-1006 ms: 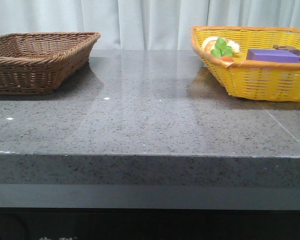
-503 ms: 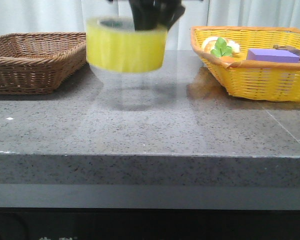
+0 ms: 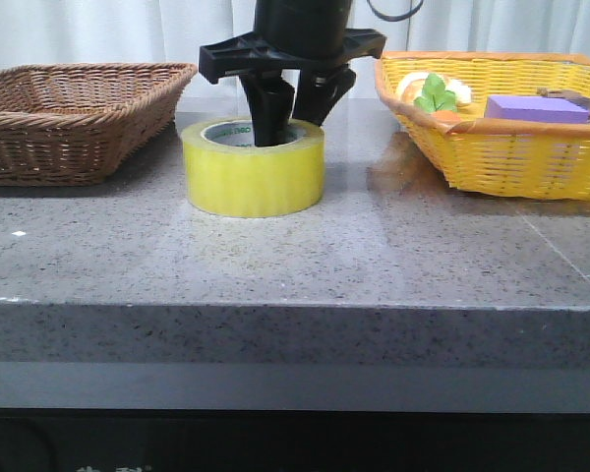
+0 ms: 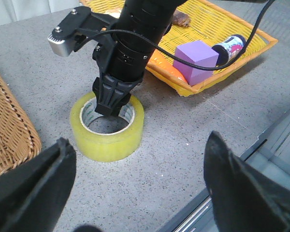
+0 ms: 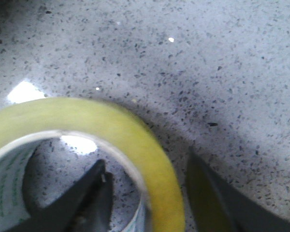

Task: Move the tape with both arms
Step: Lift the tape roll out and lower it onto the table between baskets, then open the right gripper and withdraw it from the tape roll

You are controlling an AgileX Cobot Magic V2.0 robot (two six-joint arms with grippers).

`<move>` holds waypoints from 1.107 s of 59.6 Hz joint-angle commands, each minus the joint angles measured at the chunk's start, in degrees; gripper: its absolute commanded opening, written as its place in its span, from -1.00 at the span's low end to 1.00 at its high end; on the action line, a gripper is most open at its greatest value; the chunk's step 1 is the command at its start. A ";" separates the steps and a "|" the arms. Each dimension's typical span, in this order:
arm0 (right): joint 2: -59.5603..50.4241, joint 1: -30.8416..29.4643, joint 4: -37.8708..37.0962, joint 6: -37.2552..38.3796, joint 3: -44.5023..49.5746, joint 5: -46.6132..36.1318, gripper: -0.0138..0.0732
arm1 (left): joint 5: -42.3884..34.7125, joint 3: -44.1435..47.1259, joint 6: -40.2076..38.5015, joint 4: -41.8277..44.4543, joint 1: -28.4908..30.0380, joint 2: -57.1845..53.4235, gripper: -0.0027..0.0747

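Observation:
The tape [image 3: 256, 177], a wide yellow roll with a pale core, stands flat on the grey table between the two baskets. My right gripper [image 3: 290, 123] hangs straight down over it, one finger inside the core and one outside the far wall. In the right wrist view the jaws [image 5: 147, 162] straddle the roll's wall [image 5: 87, 113] with a gap on each side, so the gripper is open. In the left wrist view my left gripper [image 4: 140, 145] is wide open and empty, near the table's front edge, short of the tape [image 4: 106, 142] and the right arm [image 4: 130, 48].
A brown wicker basket [image 3: 79, 108] stands at the back left. A yellow basket [image 3: 511, 147] at the back right holds a purple block [image 3: 536, 108], a green leafy item [image 3: 433, 93] and other small things. The table's front edge [image 3: 295, 305] is near.
One second ago neither tape nor arm was in view. Half a second ago the right gripper held the tape in the air. Now the roll rests on the table, jaws loose around its wall.

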 commanded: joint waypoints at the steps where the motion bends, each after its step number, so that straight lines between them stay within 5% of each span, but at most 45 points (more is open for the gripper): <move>1: -4.52 -0.12 -1.02 -0.62 -1.98 -1.75 0.30 | -4.13 -1.60 -0.01 -0.51 -0.57 -0.15 0.47; 22: -20.81 -0.23 -0.76 -0.57 2.06 -0.84 0.30 | -4.13 -1.60 -0.01 -0.51 -0.57 -0.15 0.47; 46: -47.71 -0.76 5.61 -0.57 30.86 -17.16 0.30 | -4.13 -1.60 -0.01 -0.51 -0.57 -0.15 0.47; 66: -66.65 -0.76 5.97 -0.57 49.61 -21.38 0.30 | -4.13 -1.60 -0.01 -0.51 -0.57 -0.15 0.47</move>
